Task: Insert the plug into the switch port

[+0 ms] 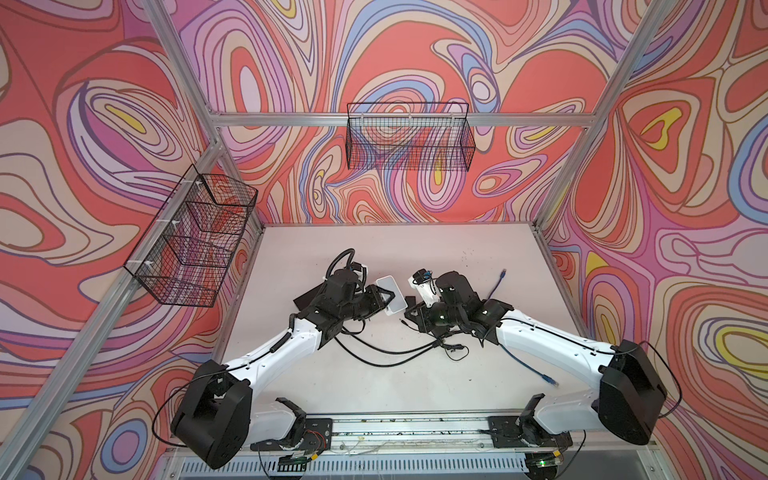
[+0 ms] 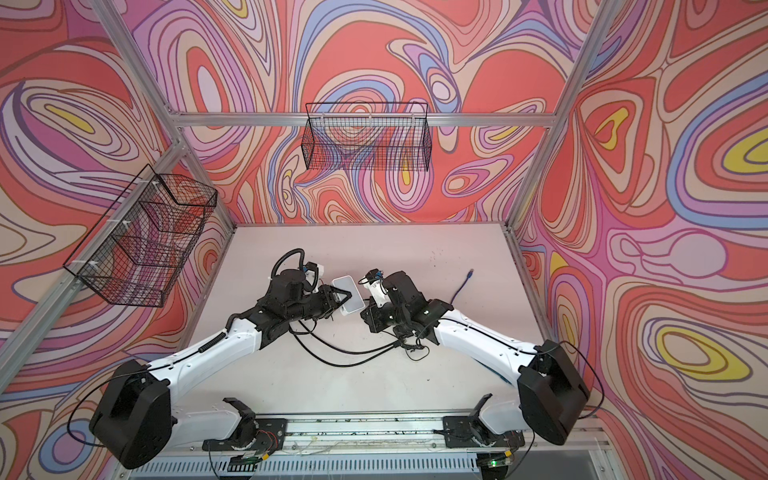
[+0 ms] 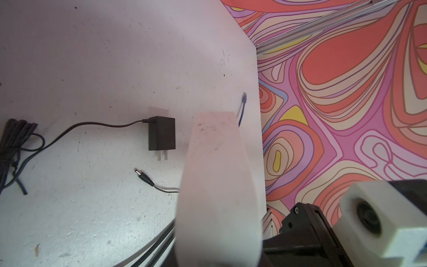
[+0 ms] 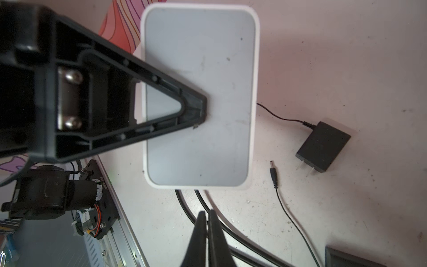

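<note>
My left gripper is shut on the white switch, holding it off the table; in the right wrist view one black finger presses on the switch's flat face. The switch's ports are hidden in every view. A small black barrel plug on a thin wire lies on the table beside a black power adapter. My right gripper hovers just short of the switch's near end, shut on nothing. A blue cable's plug end lies near the table's right edge.
Thick black cables loop across the table between the arms. The blue cable runs under the right arm toward the front. Wire baskets hang on the back wall and the left wall.
</note>
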Controlling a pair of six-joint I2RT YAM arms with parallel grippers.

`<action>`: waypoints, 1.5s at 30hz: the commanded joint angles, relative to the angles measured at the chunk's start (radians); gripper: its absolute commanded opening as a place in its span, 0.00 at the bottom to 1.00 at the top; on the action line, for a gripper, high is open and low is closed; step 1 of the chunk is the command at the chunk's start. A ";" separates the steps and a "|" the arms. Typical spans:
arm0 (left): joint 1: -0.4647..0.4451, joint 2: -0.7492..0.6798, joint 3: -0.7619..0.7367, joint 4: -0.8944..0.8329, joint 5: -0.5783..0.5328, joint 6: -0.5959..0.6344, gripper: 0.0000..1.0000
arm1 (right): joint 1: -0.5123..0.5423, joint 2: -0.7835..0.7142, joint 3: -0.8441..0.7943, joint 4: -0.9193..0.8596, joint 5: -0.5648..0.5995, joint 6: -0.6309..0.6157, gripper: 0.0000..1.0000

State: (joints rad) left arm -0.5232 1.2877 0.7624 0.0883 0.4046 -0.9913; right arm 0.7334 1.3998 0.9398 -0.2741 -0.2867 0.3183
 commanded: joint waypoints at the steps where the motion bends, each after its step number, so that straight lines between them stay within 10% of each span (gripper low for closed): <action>1: -0.004 -0.038 -0.005 -0.036 -0.030 0.018 0.09 | 0.004 0.046 0.001 -0.089 0.087 -0.035 0.13; 9: 0.003 -0.112 -0.056 -0.070 -0.083 0.025 0.09 | 0.010 0.203 0.047 -0.158 0.220 -0.092 0.34; 23: 0.071 -0.197 -0.116 -0.120 -0.077 0.042 0.09 | 0.023 0.445 0.210 -0.199 0.260 -0.182 0.39; 32: 0.102 -0.220 -0.118 -0.130 -0.057 0.048 0.10 | 0.025 0.496 0.241 -0.206 0.271 -0.188 0.35; 45: 0.121 -0.225 -0.124 -0.126 -0.039 0.049 0.09 | 0.026 0.500 0.222 -0.201 0.257 -0.195 0.00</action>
State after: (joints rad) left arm -0.4103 1.0813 0.6464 -0.0360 0.3523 -0.9539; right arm 0.7532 1.8984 1.1774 -0.4511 -0.0254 0.1284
